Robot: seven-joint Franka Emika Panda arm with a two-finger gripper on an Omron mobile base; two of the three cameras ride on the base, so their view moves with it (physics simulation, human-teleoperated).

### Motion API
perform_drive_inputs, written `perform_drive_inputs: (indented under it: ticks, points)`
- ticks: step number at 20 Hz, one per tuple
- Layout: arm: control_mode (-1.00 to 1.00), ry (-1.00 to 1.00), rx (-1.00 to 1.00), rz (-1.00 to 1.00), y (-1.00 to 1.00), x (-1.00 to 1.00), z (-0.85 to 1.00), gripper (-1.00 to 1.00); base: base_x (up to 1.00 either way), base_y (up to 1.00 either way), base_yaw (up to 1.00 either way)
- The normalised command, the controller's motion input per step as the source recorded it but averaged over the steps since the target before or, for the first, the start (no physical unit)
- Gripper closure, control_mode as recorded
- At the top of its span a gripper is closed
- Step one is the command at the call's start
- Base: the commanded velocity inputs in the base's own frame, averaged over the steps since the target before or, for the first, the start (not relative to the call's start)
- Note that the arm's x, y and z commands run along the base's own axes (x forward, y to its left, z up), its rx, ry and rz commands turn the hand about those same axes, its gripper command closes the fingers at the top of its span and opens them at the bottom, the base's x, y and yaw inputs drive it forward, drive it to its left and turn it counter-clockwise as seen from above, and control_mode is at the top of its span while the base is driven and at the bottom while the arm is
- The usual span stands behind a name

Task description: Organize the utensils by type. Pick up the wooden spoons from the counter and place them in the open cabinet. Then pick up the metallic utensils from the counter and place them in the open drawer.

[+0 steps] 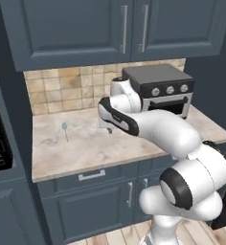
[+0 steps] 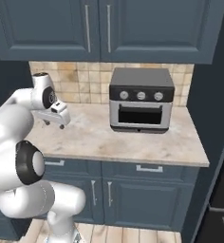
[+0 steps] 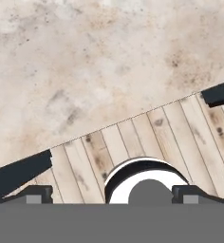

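The toaster oven (image 1: 160, 88) is standing on the bench (image 1: 100, 148) at its right rear, against the backsplash (image 1: 62, 88). A small spoon (image 1: 65, 130) is lying on the bench's left part, well apart from it. Wall cabinets (image 1: 86, 28) are hanging above; a drawer (image 1: 91, 176) is sitting beneath the bench's front edge.

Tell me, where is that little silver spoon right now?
In the left base view the spoon lies on the counter, left of the arm and well left of the toaster oven, near the tile backsplash.
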Motion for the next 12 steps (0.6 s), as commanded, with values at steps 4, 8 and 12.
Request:
perform_drive_inputs:
  ticks: [4,8,12]
  points:
    - [1.0,0.0,0.0,0.0,0.0,0.0,0.0,-1.0,0.44,0.51,0.2]
    - [1.0,0.0,0.0,0.0,0.0,0.0,0.0,-1.0,0.4,0.53,0.14]
    - [1.0,0.0,0.0,0.0,0.0,0.0,0.0,-1.0,0.22,0.53,0.03]
